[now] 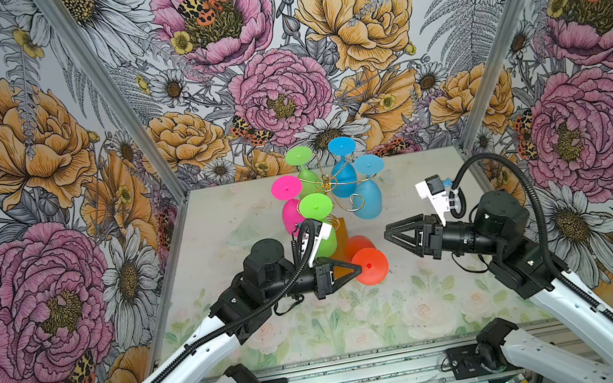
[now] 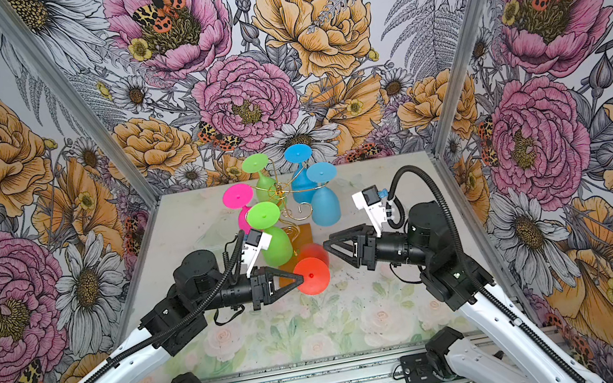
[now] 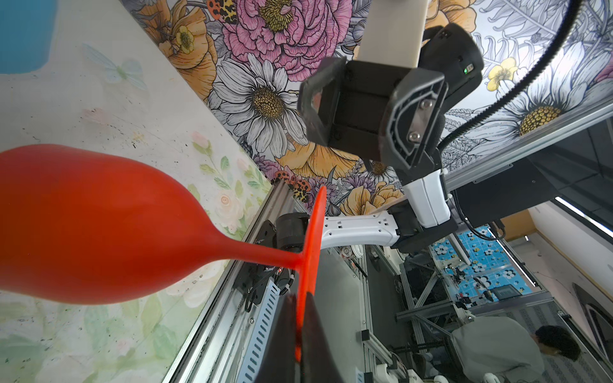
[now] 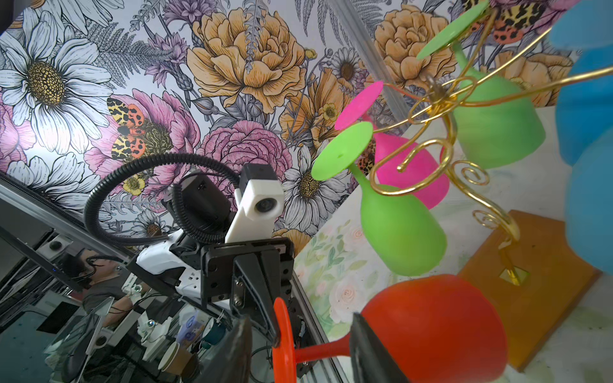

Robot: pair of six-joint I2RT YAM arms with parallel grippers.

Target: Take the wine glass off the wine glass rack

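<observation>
L gripper (image 1: 352, 268) pinched shut on foot rim of red-orange matte plastic wine glass (image 1: 371, 267). The glass lies sideways at 6 o'clock of the gold wire wine glass rack (image 4: 437, 99), prob. clear of its arms. R gripper (image 1: 387, 234) is open at glass's 3 o'clock. Pull slowly toward 6, w/ bowl kept off amber base (image 4: 530, 252).

Bold floral wallpaper (image 1: 279, 91) surrounds a pale, rose-printed tabletop (image 1: 319, 325).

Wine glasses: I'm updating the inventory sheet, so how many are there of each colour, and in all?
Green glasses: 2
Blue glasses: 2
Pink glass: 1
Red glass: 1, held by the left gripper
Total: 6
</observation>
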